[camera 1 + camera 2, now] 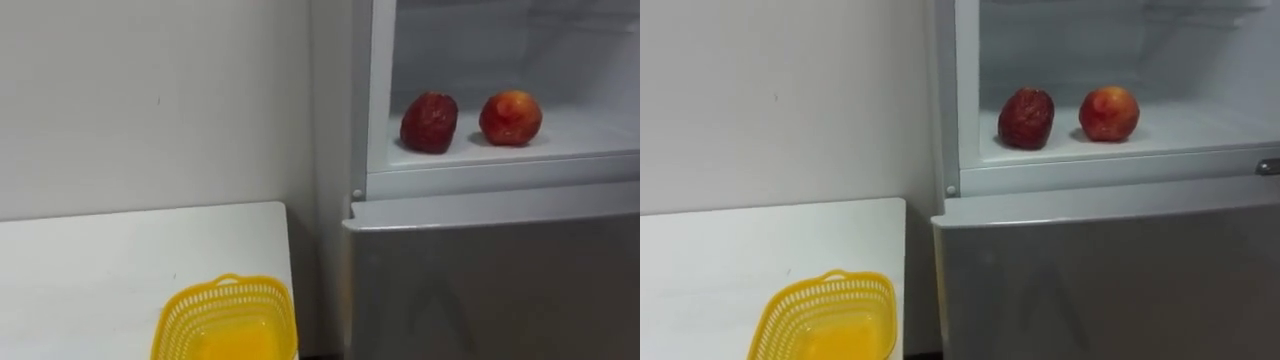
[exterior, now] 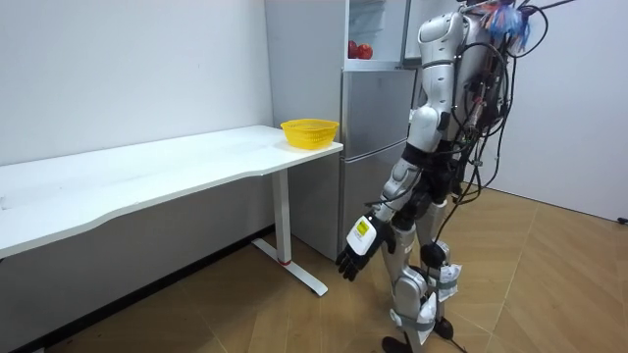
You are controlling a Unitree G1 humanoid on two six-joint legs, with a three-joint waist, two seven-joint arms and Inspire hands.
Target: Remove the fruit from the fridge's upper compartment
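Standing: the robot is upright before the tall grey metal fridge (image 2: pixel 378 147), facing its open upper compartment (image 1: pixel 500 60), beside the end of the long white table (image 1: pixel 100 260).
Task's things: a dark red, rough-skinned fruit (image 1: pixel 429 122) and a round red-and-yellow fruit (image 1: pixel 510 117) sit side by side, not touching, towards the front of the white fridge shelf (image 1: pixel 590 128); neither is held.
Left hand (image 2: pixel 358 250): hangs low beside the thigh in the room view, fingers loose and slightly bent, carrying nothing.
Drop-off: a yellow plastic lattice basket (image 1: pixel 180 318) waits empty near the table's end, just beside the fridge.
Step in hand: by my reading the reach has not yet begun; an arm must first rise to shelf level.
Risk, reach: the shelf is high and the hand hangs well below it, so a rising arm could catch the closed grey lower door (image 1: pixel 490 280) or the compartment's frame.
Risk, grasp: both fruits look round and free to roll; an off-centre touch could push one deeper in, or over the front lip to the floor.
Risk, neighbour: the fruits lie near each other, so wide fingers closing on one could knock the other.
Risk, transfer: the basket looks light and sits close to the table's end; a heavy release could shove or tip it.
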